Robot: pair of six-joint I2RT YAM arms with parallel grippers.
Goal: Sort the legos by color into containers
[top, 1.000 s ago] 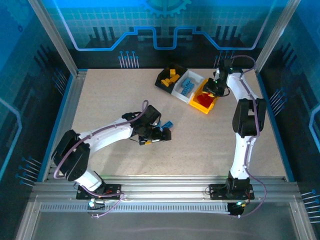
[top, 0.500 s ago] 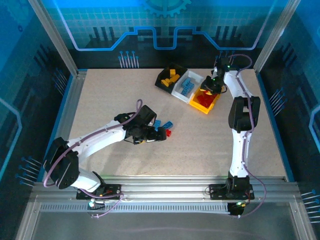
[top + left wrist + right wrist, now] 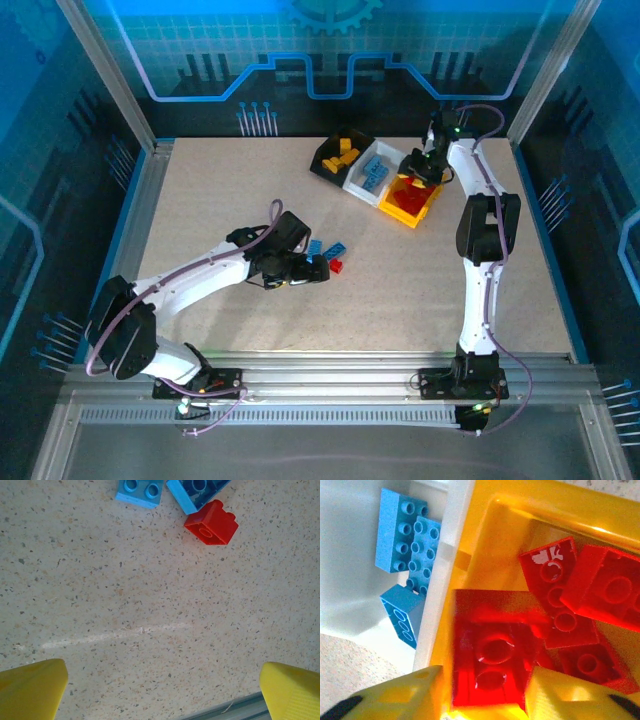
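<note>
Red studded plastic brick point(image 3: 492, 665), blurred, sits between the right jaws over the yellow square plastic bin point(image 3: 485, 525); whether they grip it I cannot tell. More red bricks point(image 3: 600, 587) lie ahead of them in that bin, blue bricks point(image 3: 402, 532) in the white bin point(image 3: 451, 545) to their left. Left jaws stand wide open above the speckled tabletop point(image 3: 150, 605), a loose red brick point(image 3: 211, 522) and two blue ones point(image 3: 141, 491) ahead.

On my feed the tabletop point(image 3: 150, 605) looks matt and finely speckled, like a stone composite. The red bricks point(image 3: 600, 590) in the yellow bin point(image 3: 495, 540) are glossy plastic catching highlights. The white bin point(image 3: 454, 535) is smooth plastic, and the frame rails point(image 3: 330, 375) are brushed metal.
</note>
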